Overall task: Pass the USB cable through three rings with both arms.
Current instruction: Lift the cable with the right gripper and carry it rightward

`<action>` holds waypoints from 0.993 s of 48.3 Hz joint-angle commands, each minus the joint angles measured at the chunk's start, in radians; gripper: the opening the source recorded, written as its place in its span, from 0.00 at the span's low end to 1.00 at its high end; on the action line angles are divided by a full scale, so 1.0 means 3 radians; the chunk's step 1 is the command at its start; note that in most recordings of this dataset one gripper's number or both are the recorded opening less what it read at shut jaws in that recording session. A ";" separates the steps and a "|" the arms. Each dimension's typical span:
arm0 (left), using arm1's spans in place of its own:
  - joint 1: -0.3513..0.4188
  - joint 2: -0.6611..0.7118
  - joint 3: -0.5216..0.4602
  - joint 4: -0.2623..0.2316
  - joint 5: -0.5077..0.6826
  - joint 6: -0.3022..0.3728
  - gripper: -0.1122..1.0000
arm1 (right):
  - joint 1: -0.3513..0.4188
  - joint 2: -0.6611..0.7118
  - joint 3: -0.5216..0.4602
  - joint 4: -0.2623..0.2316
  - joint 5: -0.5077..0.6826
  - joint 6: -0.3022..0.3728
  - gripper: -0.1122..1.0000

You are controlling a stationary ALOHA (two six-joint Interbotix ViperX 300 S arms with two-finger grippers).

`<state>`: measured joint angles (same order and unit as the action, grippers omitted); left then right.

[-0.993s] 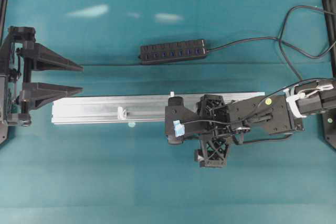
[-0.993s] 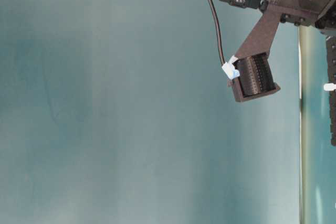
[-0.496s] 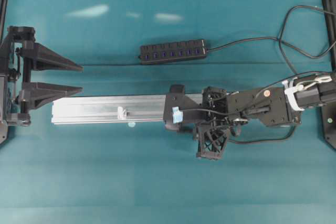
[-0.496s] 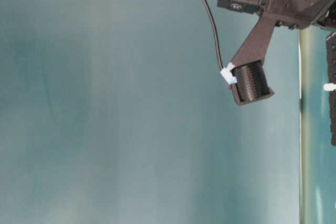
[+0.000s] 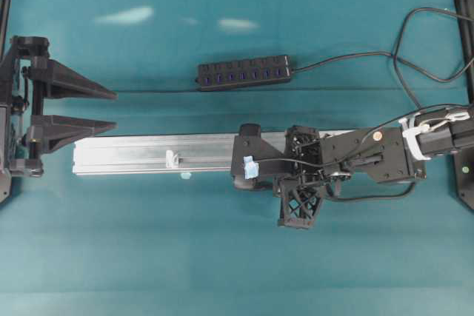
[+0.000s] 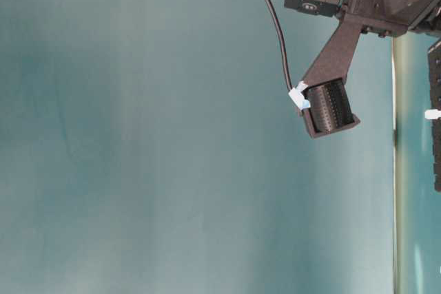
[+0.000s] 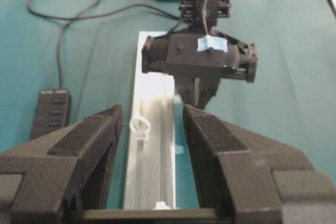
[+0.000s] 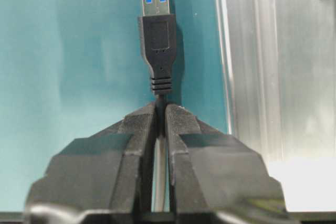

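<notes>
The USB cable (image 8: 157, 51) is a thin black cord ending in a black rectangular plug with a silver metal tip showing two blue spots. The right gripper (image 8: 159, 109) pinches the cord just behind the plug, which sticks straight out past the fingertips beside the silver rail (image 8: 273, 66). One ring (image 7: 139, 126), a small translucent-white loop, stands upright on the rail, well apart from the plug. The left gripper (image 7: 149, 124) hangs with jaws apart, holding nothing.
</notes>
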<state>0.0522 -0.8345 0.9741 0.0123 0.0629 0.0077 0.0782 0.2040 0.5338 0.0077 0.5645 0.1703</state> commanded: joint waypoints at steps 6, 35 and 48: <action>0.0010 0.0000 -0.0061 0.0005 -0.0026 0.0000 0.56 | 0.0107 0.0015 0.0026 0.0005 0.0005 0.0000 0.02; 0.0010 -0.0005 -0.0061 0.0005 -0.0031 -0.0005 0.56 | 0.0184 0.0020 0.0020 -0.0026 -0.0036 -0.0010 0.02; 0.0010 -0.0010 -0.0066 0.0005 -0.0036 -0.0031 0.56 | 0.0332 -0.0118 -0.0138 -0.0245 0.0179 -0.0051 0.02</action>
<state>0.0537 -0.8360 0.9741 0.0123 0.0629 0.0015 0.1473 0.1979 0.5185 -0.0460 0.5967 0.1687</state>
